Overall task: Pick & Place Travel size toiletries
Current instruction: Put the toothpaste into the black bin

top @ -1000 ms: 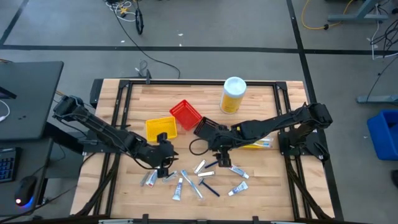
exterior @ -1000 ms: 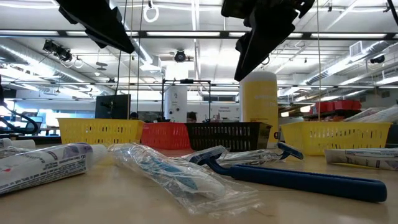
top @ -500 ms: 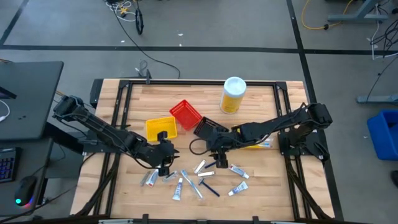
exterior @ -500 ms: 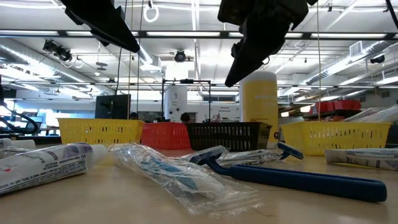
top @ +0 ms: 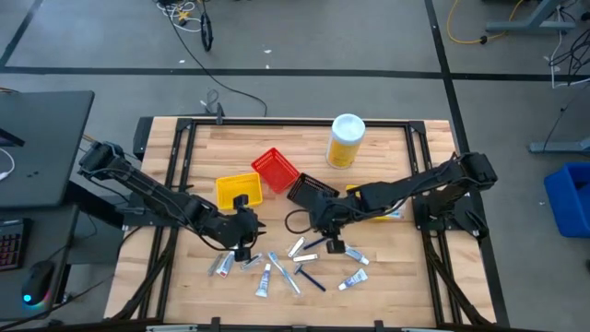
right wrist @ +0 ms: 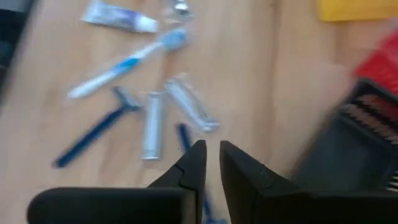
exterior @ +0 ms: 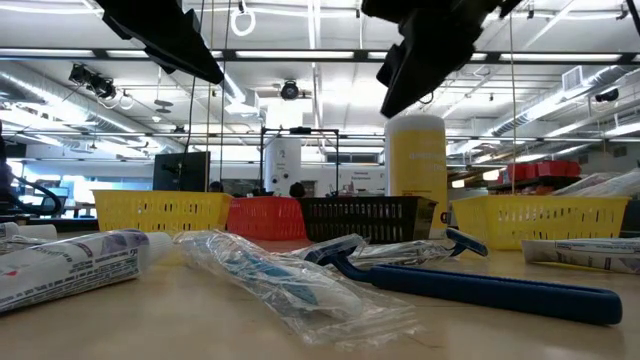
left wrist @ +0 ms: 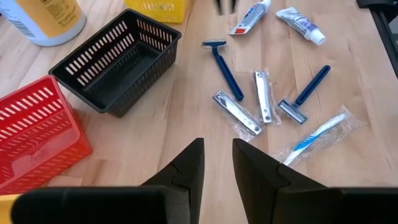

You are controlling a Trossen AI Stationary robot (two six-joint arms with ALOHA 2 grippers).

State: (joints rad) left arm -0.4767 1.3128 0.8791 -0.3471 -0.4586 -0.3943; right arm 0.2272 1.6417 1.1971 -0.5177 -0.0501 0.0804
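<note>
high view: right gripper (top: pixel 329 232) poised over the wooden table (top: pixel 387 277), fingers drawn nearly together around nothing, as seen from the right wrist. just behind it, the black slotted plastic basket (top: pixel 309 192); beyond that, the red slotted basket (top: pixel 275 169) and the small yellow basket (top: pixel 238 189). farther back, to its outer side, the big yellow bottle with white lid (top: pixel 346 140). another yellow bin (top: pixel 376 207) mostly hidden under the right arm.

scattered just in front of and below the right gripper: the travel size toiletries (top: pixel 293 266); small white tubes, foil-wrapped sachets, two dark blue razors (top: pixel 309 278), a clear-wrapped toothbrush. none held, all flat on the wood, some touching.

left gripper (top: pixel 244 242) low at the near-left edge of the same scatter, a tube right beside it; fingers a narrow gap apart in the left wrist view, empty. black cable loop (top: pixel 293 219) hanging from the right gripper, between both grippers.
</note>
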